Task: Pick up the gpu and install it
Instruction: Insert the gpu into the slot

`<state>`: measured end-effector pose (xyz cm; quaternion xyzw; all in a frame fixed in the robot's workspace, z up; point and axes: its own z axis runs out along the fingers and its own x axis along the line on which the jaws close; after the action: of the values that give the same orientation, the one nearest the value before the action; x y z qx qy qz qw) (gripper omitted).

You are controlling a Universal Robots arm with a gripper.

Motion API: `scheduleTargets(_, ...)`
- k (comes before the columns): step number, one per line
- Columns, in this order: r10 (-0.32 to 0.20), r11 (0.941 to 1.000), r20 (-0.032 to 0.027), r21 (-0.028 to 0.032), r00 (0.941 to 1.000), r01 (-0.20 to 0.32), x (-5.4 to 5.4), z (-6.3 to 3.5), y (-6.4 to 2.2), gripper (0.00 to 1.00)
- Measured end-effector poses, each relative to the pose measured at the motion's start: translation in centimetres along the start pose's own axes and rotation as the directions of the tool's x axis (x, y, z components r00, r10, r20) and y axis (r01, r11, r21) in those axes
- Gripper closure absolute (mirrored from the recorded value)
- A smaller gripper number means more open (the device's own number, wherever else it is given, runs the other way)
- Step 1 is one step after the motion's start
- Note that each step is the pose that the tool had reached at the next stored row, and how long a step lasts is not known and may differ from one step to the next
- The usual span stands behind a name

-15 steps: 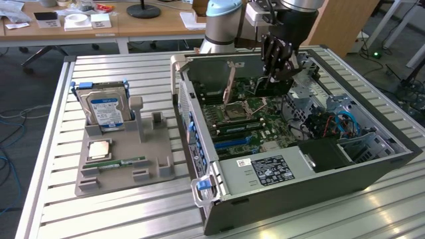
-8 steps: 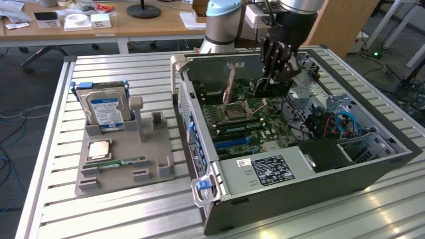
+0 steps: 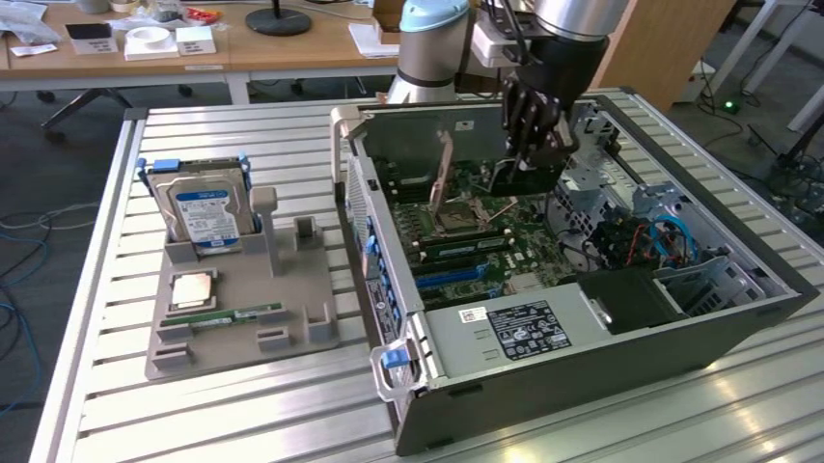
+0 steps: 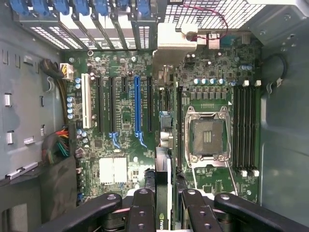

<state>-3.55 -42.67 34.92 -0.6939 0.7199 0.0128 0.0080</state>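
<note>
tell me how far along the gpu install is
Done: the gpu has been picked up. In hand: the gripper is clamped on it, holding it inside the open case above the motherboard. Left: seating it; the card is in no slot yet and the blue slot is empty.

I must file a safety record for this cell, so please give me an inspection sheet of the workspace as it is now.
Surface: slatted metal table, carrying an open computer case and a grey holder.
Job's things: gpu held edge-on over the motherboard; the blue slot is empty.
Clutter: hard drive, processor and memory stick on the holder.
Grippers: gripper shut on the gpu, over the open case.
Cables: blue cables in the case; floor cables at the exterior view's left.
Surroundings: wooden desks behind the table.
</note>
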Motion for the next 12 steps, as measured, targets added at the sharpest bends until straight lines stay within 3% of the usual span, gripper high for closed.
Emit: scheduleTargets(12, 0.0, 1.0, 0.0, 0.0, 1.0, 0.0, 0.94, 0.63, 0.11, 0.74)
